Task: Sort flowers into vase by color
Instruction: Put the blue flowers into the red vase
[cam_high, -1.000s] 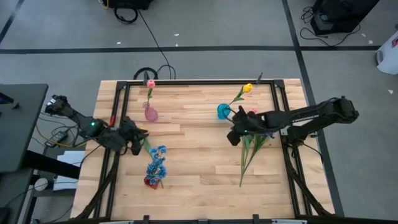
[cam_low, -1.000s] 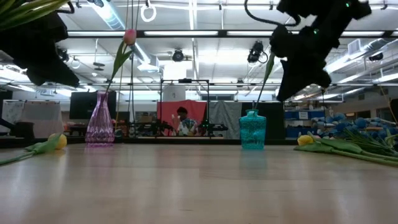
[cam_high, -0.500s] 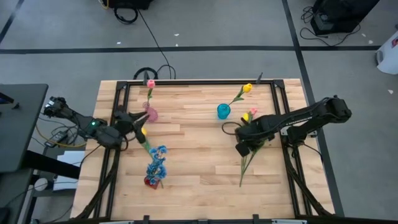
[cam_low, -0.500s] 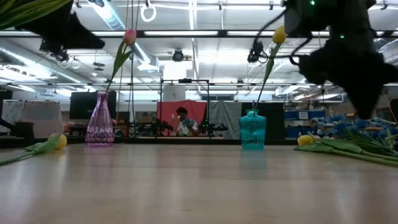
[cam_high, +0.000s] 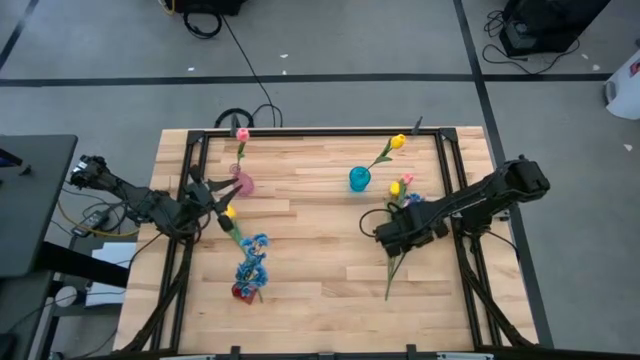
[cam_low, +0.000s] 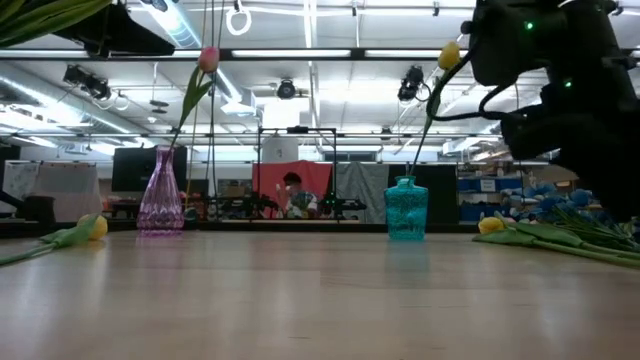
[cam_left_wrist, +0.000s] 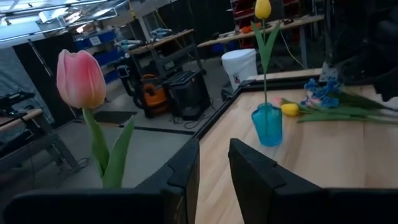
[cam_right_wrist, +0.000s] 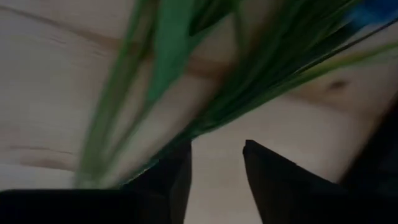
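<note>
A pink tulip (cam_high: 241, 133) stands in the pink vase (cam_high: 243, 183). A yellow tulip (cam_high: 398, 141) stands in the teal vase (cam_high: 357, 179), and a blue spray (cam_high: 252, 262) in a red vase (cam_high: 240, 292). Another yellow tulip (cam_high: 230, 212) lies flat on the table's left side. A heap of flowers (cam_high: 403, 190) lies at the right, with its stems (cam_right_wrist: 155, 81) running toward the near edge. My right gripper (cam_high: 392, 240) points down over those stems, open. My left gripper (cam_left_wrist: 213, 165) is level beside the pink vase, slightly open, with nothing between its fingers.
A black frame rail (cam_high: 300, 131) runs along the table's edges. Bare wood (cam_high: 310, 240) lies between the two arms. A person (cam_low: 292, 190) sits in the room far behind the table.
My right gripper has left the teal vase, gone toward the near edge and sunk, tipping to point down over the heap's stems. My left gripper has risen and gone toward the far edge, turning level toward the pink vase and uncovering the lying yellow tulip's head.
</note>
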